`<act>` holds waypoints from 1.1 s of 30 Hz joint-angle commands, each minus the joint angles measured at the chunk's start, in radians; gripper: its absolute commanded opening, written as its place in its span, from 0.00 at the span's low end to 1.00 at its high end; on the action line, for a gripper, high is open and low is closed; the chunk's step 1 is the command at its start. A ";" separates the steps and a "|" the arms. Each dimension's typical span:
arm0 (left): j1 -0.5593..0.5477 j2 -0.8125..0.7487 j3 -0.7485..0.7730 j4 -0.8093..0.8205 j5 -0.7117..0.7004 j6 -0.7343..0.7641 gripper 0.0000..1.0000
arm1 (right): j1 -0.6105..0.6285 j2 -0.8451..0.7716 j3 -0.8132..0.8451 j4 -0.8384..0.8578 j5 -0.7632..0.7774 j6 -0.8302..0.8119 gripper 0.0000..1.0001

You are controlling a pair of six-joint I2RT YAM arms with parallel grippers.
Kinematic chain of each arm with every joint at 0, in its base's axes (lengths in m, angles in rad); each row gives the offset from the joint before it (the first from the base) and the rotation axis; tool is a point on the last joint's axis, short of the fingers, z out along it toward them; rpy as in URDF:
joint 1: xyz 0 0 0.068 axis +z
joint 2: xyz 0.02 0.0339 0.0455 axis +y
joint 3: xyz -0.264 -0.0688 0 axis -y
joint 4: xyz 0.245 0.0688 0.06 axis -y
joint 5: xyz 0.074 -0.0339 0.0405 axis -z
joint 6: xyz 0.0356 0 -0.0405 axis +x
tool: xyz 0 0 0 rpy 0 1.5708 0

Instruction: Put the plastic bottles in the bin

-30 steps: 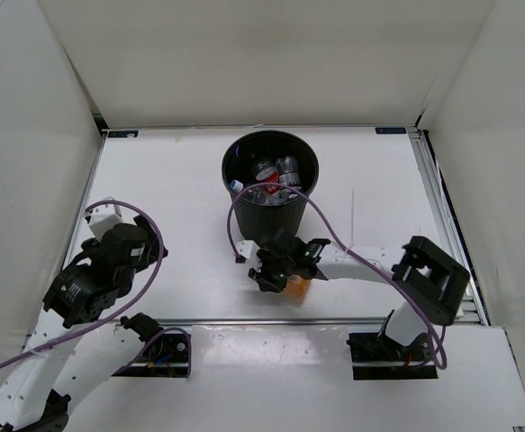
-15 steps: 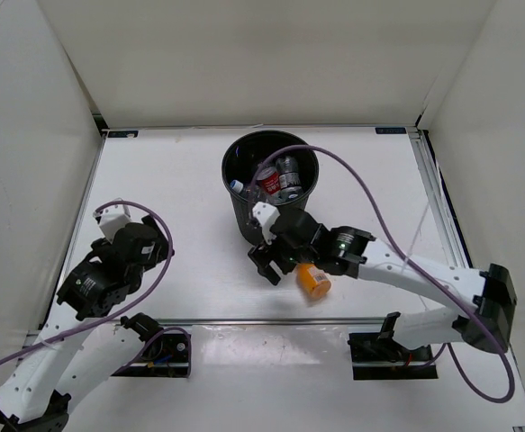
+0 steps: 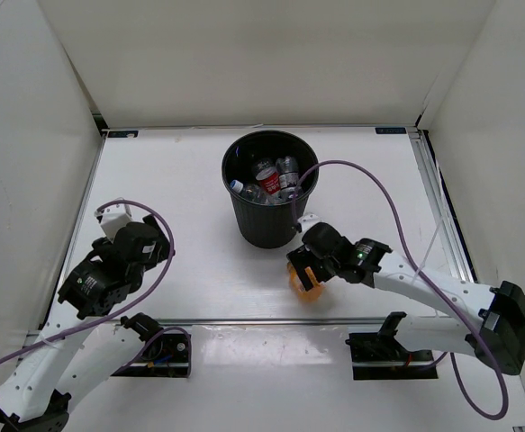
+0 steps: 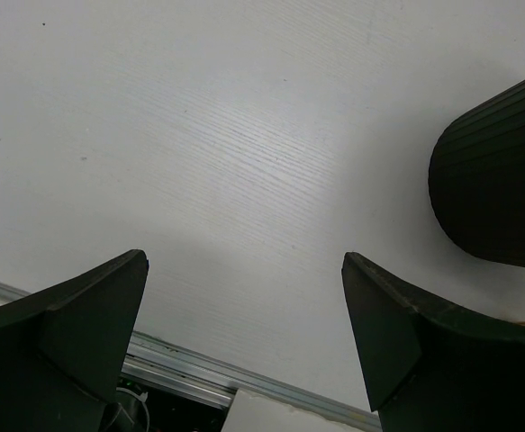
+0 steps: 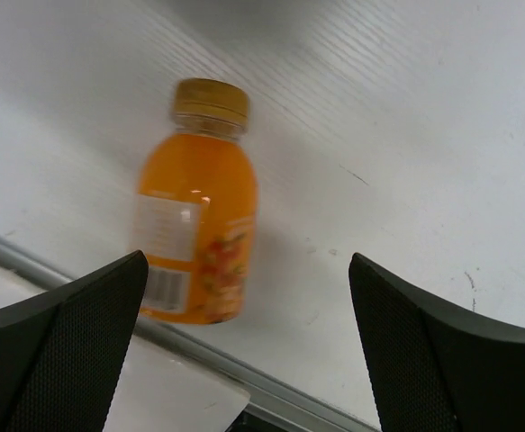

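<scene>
White walls close in a white table (image 3: 172, 180); the bin (image 3: 264, 225) stands at mid-table toward the far edge, with several clear bottles (image 3: 271, 178) already inside. One orange bottle (image 5: 194, 211) is outside it, close to the table's near edge, right of centre, just by the metal rail. It is stubby, full of orange liquid, with a dull gold cap and a white barcode label, and it seems to lie on its side.

The step in hand is picking up this last bottle. The right gripper (image 3: 305, 268) hangs over it, jaws wide and holding nothing. The bottle sits off toward one finger, not centred. The next move likely calls for shifting over the body, lowering, closing across its width, then carrying it to the bin. The left gripper (image 4: 244, 265) hovers over the near-left table, jaws wide and empty.
</scene>
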 commanded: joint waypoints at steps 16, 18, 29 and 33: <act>0.003 -0.012 0.018 -0.056 -0.009 -0.032 1.00 | -0.069 0.119 -0.214 0.315 -0.344 0.014 0.86; 0.003 -0.012 0.028 -0.065 -0.018 -0.032 1.00 | -0.069 0.131 -0.214 0.318 -0.364 0.014 0.79; 0.003 -0.041 0.038 -0.095 -0.027 -0.101 1.00 | 0.044 -0.217 -0.097 0.082 -0.424 0.115 0.34; 0.003 -0.041 0.038 -0.055 -0.027 -0.101 1.00 | 0.057 -0.381 0.059 0.054 -0.299 0.129 0.25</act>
